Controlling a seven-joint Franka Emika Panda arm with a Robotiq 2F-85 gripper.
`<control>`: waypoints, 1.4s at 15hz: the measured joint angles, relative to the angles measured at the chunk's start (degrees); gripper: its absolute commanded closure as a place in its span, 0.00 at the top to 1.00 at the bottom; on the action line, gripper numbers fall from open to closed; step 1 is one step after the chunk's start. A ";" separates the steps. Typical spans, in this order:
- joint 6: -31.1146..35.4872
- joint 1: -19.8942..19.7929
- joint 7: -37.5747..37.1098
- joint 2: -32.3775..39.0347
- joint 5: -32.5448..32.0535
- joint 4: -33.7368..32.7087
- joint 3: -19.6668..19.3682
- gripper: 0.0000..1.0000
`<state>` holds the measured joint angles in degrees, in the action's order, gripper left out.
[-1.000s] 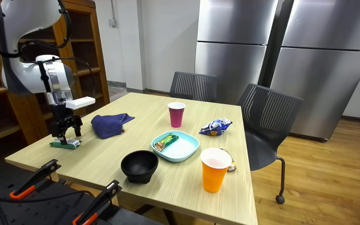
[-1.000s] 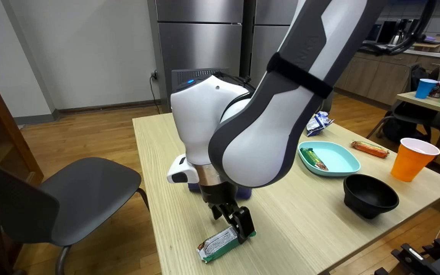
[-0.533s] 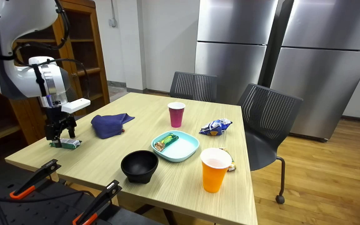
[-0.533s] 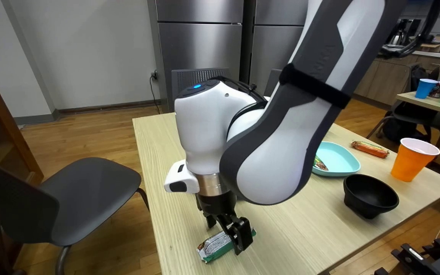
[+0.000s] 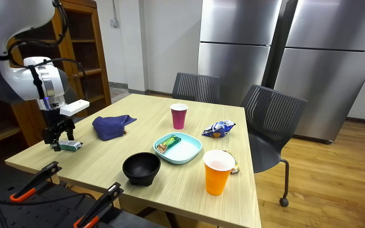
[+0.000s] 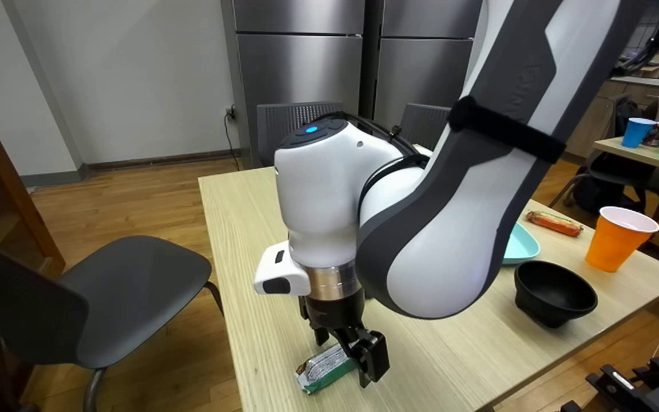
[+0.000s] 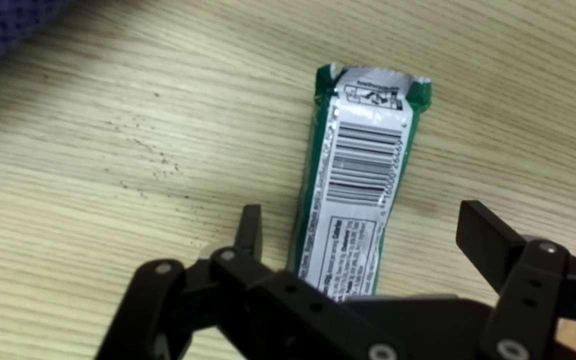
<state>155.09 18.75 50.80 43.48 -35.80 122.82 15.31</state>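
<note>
By table edge [image 6: 234,343], bar [image 7: 355,175], tool [image 7: 363,225] (gaps between)

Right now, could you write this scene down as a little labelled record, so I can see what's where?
Gripper: open, holding nothing
Nearest thing: green-wrapped bar, barcode side up; in the wrist view it lies between the jaws, a gap on each side
Near it: dark blue cloth, bunched up
Turquoise plate: holds a second green bar
Upright: magenta cup, orange cup
Also on the table: black bowl, blue snack packet, orange-wrapped bar
</note>
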 measured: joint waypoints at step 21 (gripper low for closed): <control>-0.06 -1.09 -9.18 -8.24 5.70 3.38 -0.77 0.11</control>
<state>155.03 17.66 41.62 35.24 -30.11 126.20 14.54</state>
